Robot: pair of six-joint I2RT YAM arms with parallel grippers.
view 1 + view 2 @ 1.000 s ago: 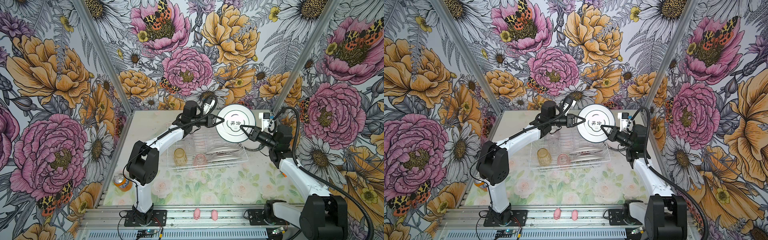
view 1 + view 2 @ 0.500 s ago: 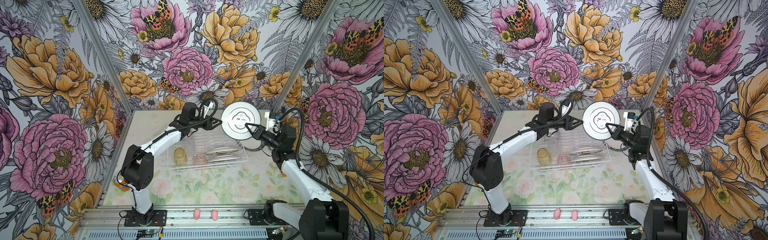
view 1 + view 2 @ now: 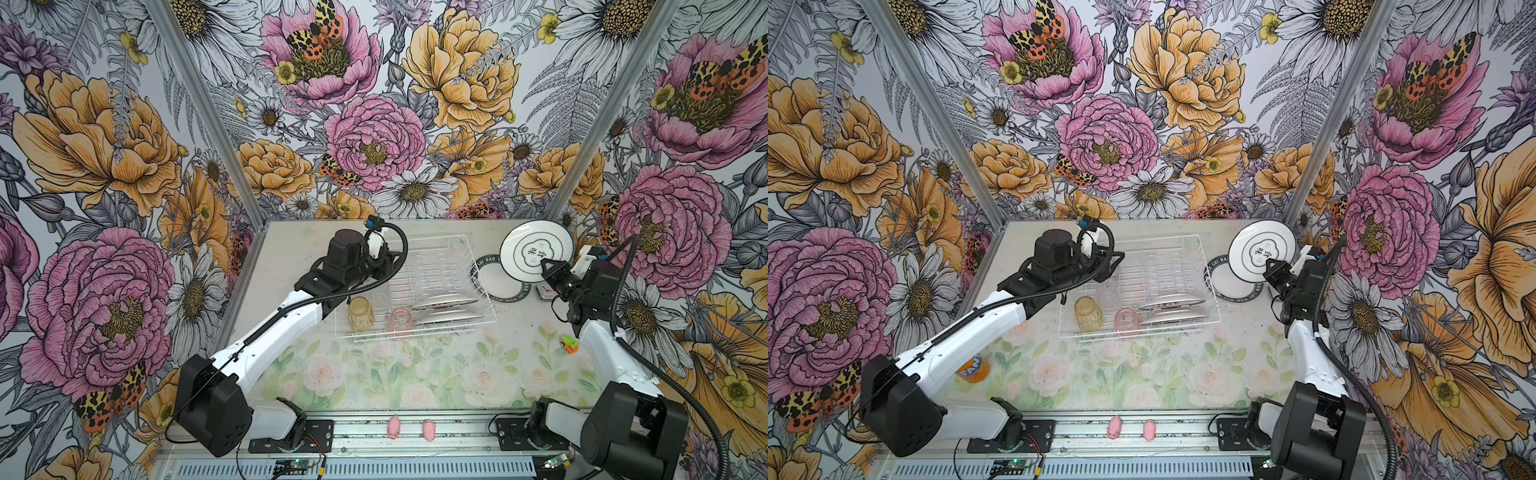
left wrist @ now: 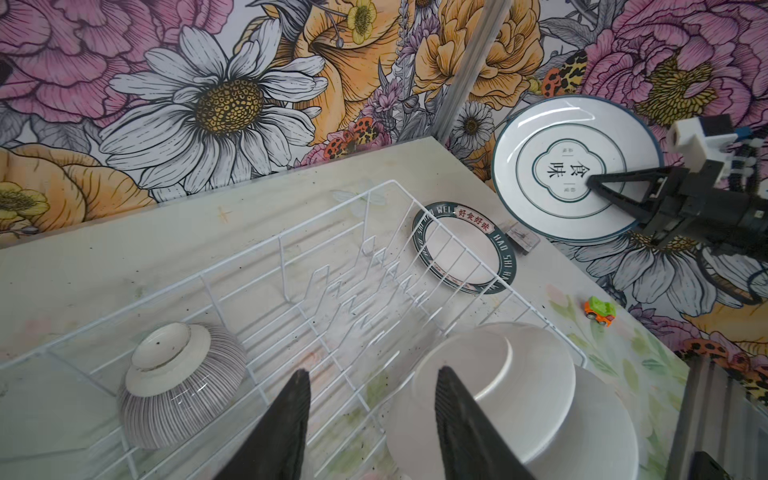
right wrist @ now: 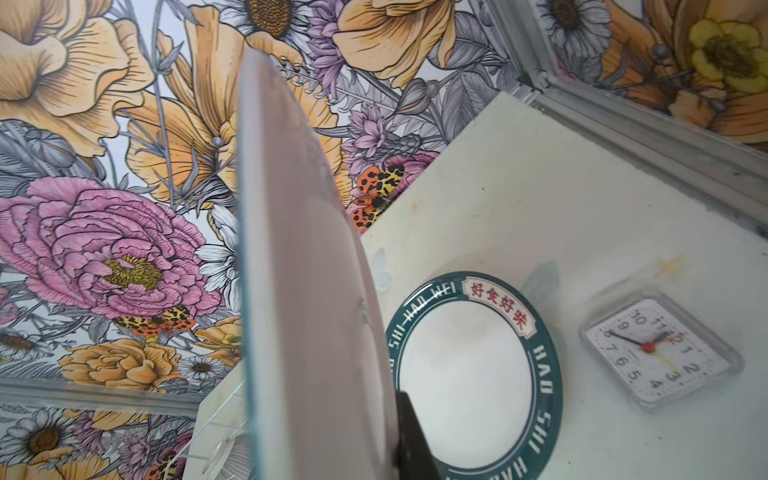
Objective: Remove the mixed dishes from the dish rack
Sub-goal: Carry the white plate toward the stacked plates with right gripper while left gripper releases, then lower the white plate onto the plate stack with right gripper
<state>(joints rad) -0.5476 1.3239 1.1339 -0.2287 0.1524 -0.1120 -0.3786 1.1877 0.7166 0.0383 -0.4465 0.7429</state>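
We held the teal-rimmed character plate (image 3: 528,245) upright in our clamped right gripper (image 3: 545,264), near the table's (image 3: 519,332) far right edge; our left gripper (image 4: 372,372) hung half-open, empty, over the dish rack (image 3: 436,270).

You have open floral-printed tabletop (image 3: 415,374) all along the near side of the white wire dish rack (image 3: 432,266). Inside it, the middle prong slots stand free. Two white plates (image 3: 444,302) fill the near right slots. An amber glass tumbler (image 3: 360,313) and a pink glass tumbler (image 3: 400,322) crowd the near rim, and an upturned ribbed grey bowl (image 4: 183,382) sits beside the slots. Right of the rack, your way is blocked by a flat green-rimmed plate (image 3: 496,278), a small square clock (image 5: 660,353), and the upright white character plate (image 3: 536,251) gripped by the right gripper (image 3: 546,264).
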